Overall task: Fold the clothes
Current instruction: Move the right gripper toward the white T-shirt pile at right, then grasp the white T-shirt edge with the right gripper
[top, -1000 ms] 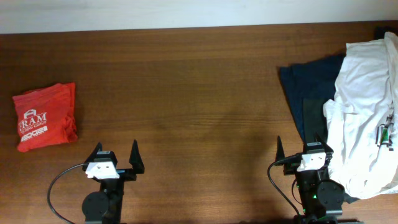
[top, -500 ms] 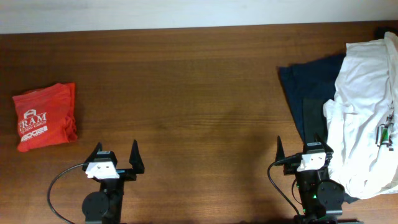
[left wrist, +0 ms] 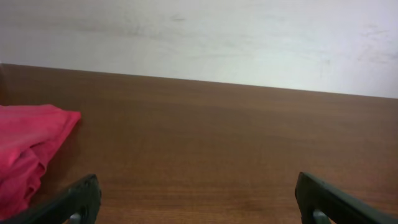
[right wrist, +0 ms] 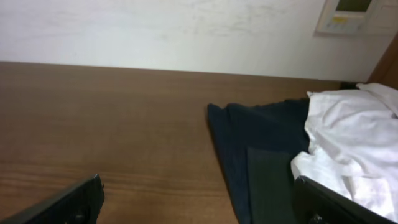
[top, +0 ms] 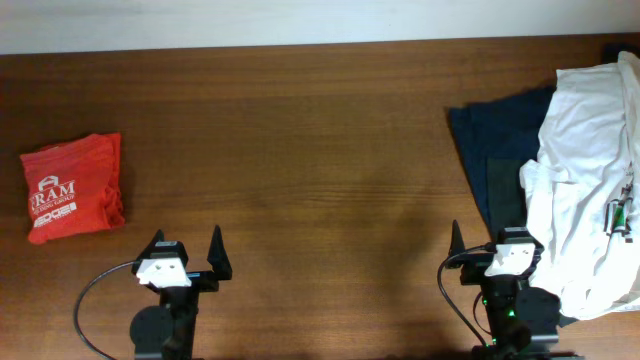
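Left gripper (top: pixel 187 245): parked at the near edge of the table (top: pixel 320 150), fingers spread wide, nothing between them, just bare wood ahead.
Right gripper (top: pixel 494 240): also at the near edge, spread wide and holding nothing. Its right-hand finger sits right by the edge of the white pile, and I honestly can't tell if it touches.
White T-shirt (top: pixel 585 170): crumpled heap on the right side of the table, running from just beside the right gripper toward the far edge and spilling out of the overhead view. Not folded.
Chest graphic (top: pixel 620 215): small green-and-black bit peeking out near the right edge.
Red shirt (top: pixel 72 188): folded, white lettering up, way over on the left, well apart from the white tee.
Navy garment (top: pixel 490 140): lying under the white tee, sticking out on its left.
Wall (top: pixel 300 20): pale, behind the far table edge.
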You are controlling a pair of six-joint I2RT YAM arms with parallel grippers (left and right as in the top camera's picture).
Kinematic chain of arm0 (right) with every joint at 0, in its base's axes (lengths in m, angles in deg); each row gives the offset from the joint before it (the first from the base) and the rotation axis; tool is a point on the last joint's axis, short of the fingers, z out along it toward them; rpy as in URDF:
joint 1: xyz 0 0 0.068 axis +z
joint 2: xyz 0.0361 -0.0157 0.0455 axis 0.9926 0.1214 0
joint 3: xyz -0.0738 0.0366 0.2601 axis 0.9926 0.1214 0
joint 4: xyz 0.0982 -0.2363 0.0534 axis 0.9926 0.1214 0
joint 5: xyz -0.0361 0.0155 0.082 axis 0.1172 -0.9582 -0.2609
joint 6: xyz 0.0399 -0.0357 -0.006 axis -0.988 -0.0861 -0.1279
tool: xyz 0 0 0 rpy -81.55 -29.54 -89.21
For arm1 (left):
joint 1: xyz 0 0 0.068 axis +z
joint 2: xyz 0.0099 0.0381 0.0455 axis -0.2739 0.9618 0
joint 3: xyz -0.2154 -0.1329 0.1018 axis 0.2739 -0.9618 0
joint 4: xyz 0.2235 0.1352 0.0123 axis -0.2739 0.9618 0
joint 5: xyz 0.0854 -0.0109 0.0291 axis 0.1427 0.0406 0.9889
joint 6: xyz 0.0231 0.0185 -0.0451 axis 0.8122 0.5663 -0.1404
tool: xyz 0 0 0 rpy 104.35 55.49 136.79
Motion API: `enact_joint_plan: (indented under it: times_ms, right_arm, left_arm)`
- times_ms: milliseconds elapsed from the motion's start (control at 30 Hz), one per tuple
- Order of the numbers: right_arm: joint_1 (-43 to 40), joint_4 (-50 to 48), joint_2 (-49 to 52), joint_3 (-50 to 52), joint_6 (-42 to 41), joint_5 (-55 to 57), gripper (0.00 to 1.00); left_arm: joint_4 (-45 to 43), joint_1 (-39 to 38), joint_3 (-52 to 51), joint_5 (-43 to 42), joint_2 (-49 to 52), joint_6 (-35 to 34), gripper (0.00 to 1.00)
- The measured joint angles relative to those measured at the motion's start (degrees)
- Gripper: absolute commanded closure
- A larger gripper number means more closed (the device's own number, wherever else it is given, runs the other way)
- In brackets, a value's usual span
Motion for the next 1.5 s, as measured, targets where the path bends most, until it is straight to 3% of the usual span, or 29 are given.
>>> enact_joint_plan:
  times_ms: [167, 533, 633, 833, 1000, 1167, 1367, 1500]
  right_arm:
    - [0.0, 5.4, 10.49, -10.36, -0.39, 0.39, 0.01]
    - [0.0, 24.04, 56.3, -42.21, -0.33, 0.11, 0.01]
    - [-0.79, 22.38, 65.24, -47.01, -0.46, 2.03, 0.01]
    - [-19.08, 10.62, 80.61, -47.91, -6.54, 10.71, 0.01]
    - [-26.69, 6.84, 89.37, -47.93, -10.67, 11.61, 0.0]
    - [-28.37, 3.32, 93.53, -47.95, -12.37, 9.16, 0.08]
    - [-28.39, 0.68, 96.41, -47.95, -12.72, 8.41, 0.27]
    - [-28.39, 0.59, 96.63, -47.98, -13.05, 8.41, 0.28]
  left_arm:
    - [0.87, 0.0, 8.79, 0.0, 11.63, 0.0, 0.01]
    - [19.61, 0.0, 35.19, -0.22, 45.0, 0.02, 0.01]
    - [23.17, 0.0, 39.78, -1.33, 50.75, 0.02, 0.01]
    - [23.39, 0.0, 41.0, -3.04, 51.8, 0.0, 0.01]
    - [23.39, 0.0, 41.0, -3.23, 51.84, 0.0, 0.01]
    - [23.39, 0.0, 41.0, -3.23, 51.84, 0.0, 0.01]
    - [23.39, 0.0, 41.0, -3.23, 51.84, 0.0, 0.01]
    - [23.37, 0.0, 41.0, -3.23, 51.84, 0.0, 0.01]
